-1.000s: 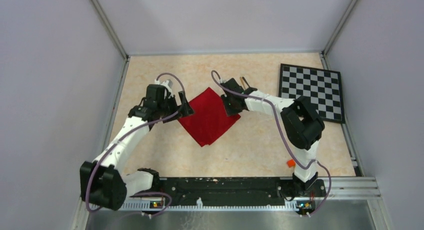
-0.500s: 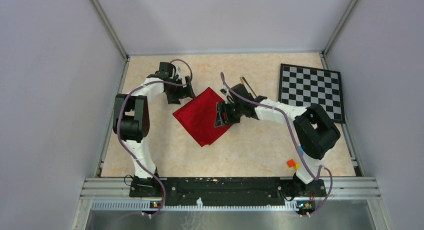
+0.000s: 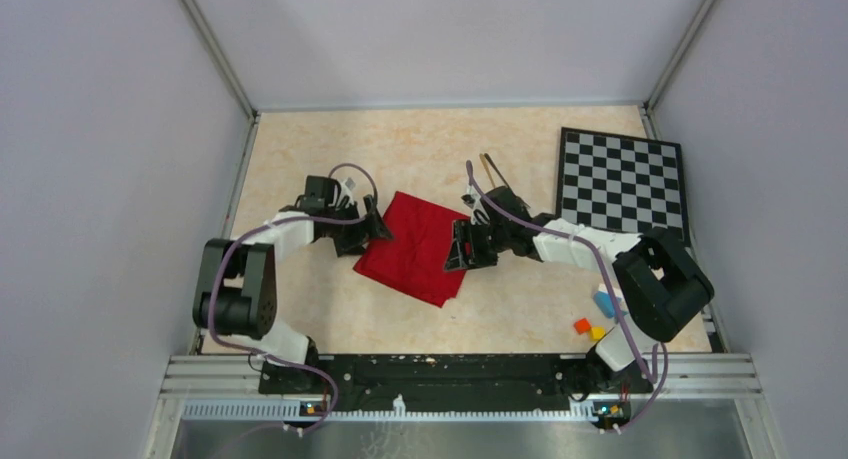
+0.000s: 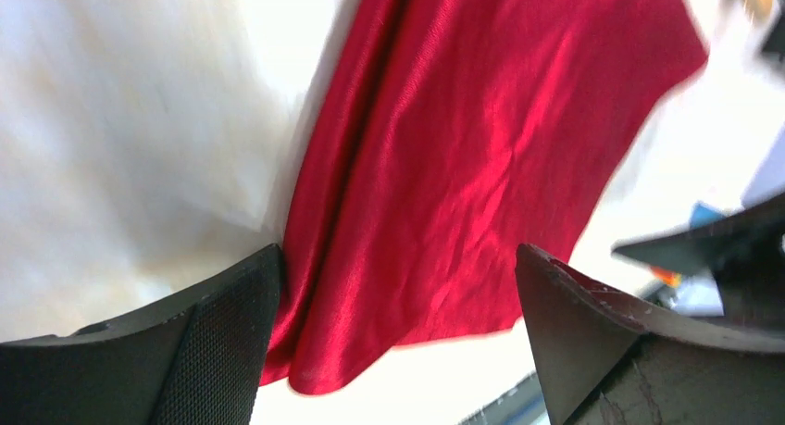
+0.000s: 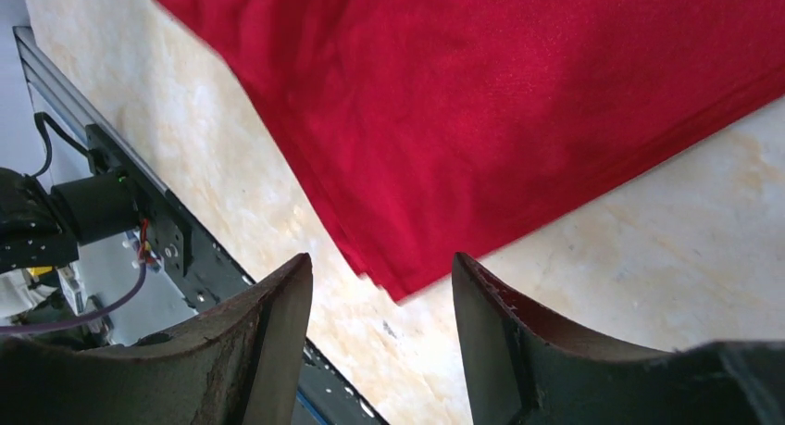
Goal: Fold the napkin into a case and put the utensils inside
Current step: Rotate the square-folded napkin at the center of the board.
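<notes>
Since half a second ago both arms have shifted and the napkin [image 3: 415, 246] has changed outline, from a diamond standing on one corner to a tilted, roughly rectangular folded patch. It lies flat on the table [image 3: 300, 159], midway between the two arms. The left gripper [image 3: 372, 229] has come from the far side of the cloth down to its left edge. The right gripper [image 3: 462, 249] has drawn toward the near side and now sits at the cloth's right edge.

Left wrist view: jaws spread wide, with red cloth filling the gap between them and nothing clamped. The frame is motion-blurred, so whether one jaw touches the cloth's hem cannot be told.

Right wrist view: jaws parted moderately over the near corner of the napkin, layered edges visible, nothing gripped.

The utensils [image 3: 490, 166] appear as thin sticks on the table beyond the right arm, apart from the napkin. A checkered board [image 3: 622, 184] lies at far right, and small coloured blocks [image 3: 593, 324] sit near the right arm's base.
</notes>
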`<act>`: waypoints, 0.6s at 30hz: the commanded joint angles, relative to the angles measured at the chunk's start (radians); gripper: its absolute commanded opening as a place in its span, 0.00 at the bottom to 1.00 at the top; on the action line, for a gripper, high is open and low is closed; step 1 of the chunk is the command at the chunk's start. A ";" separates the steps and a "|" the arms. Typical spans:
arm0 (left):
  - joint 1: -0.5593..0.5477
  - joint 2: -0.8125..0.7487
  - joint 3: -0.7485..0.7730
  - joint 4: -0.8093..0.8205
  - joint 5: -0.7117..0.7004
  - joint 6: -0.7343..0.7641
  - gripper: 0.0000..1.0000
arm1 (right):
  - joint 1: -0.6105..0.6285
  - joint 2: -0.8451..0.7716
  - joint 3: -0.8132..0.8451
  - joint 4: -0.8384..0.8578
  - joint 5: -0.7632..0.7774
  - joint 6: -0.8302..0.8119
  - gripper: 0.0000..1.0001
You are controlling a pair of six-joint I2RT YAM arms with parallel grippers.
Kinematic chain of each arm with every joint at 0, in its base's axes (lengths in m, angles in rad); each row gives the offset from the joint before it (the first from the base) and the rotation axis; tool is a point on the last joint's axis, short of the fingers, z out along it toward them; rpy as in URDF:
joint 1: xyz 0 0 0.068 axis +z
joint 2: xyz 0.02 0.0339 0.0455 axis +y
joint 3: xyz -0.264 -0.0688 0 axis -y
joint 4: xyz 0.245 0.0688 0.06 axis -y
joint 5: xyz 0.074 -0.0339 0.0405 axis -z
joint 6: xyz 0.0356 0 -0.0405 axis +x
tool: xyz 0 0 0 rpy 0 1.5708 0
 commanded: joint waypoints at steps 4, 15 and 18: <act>-0.033 -0.360 -0.264 -0.024 0.043 -0.128 0.99 | -0.026 -0.113 -0.084 0.015 0.023 0.008 0.57; -0.033 -0.537 -0.281 -0.247 -0.068 -0.155 0.63 | -0.067 -0.133 -0.184 0.058 0.022 0.131 0.56; -0.035 -0.497 -0.275 -0.254 -0.079 -0.139 0.61 | -0.081 -0.139 -0.223 0.103 0.022 0.191 0.56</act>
